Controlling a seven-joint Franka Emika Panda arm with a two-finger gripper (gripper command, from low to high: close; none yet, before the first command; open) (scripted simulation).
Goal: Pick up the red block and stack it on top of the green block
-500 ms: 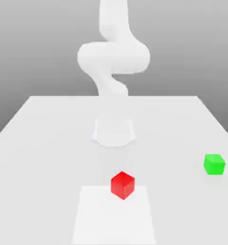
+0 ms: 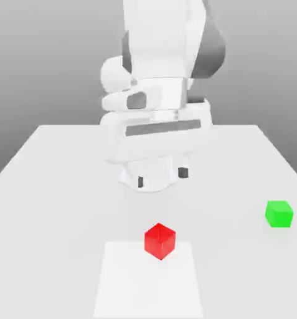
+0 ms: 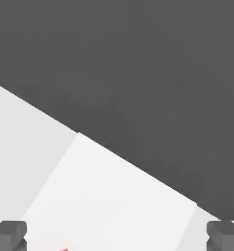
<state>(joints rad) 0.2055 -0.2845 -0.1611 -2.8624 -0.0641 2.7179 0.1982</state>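
While one white table (image 2: 57, 187) carries everything, a single white arm (image 2: 157, 75) rises from its far middle and bends toward the camera in the exterior view, its broad hand hanging above the tabletop. One lighter square patch (image 2: 147, 286) is marked on the table's near edge, on the camera side of the arm's base.

At the hand's underside sits one gripper (image 2: 162, 177), its two dark fingertips (image 2: 140, 182) spread wide apart with nothing between them: released, grasping nothing. In the hand view those same two fingertips (image 3: 9, 234) appear as grey pads standing far from each other over the pale patch (image 3: 109, 196).

Two cubes lie on the table, one of each colour. One red block (image 2: 159, 240) rests on the patch's far edge, nearer the camera than the gripper and apart from it; a sliver of red (image 3: 65, 249) shows between the fingers in the hand view. One green block (image 2: 279, 214) sits well apart from the red block, toward the exterior view's right, off the patch.
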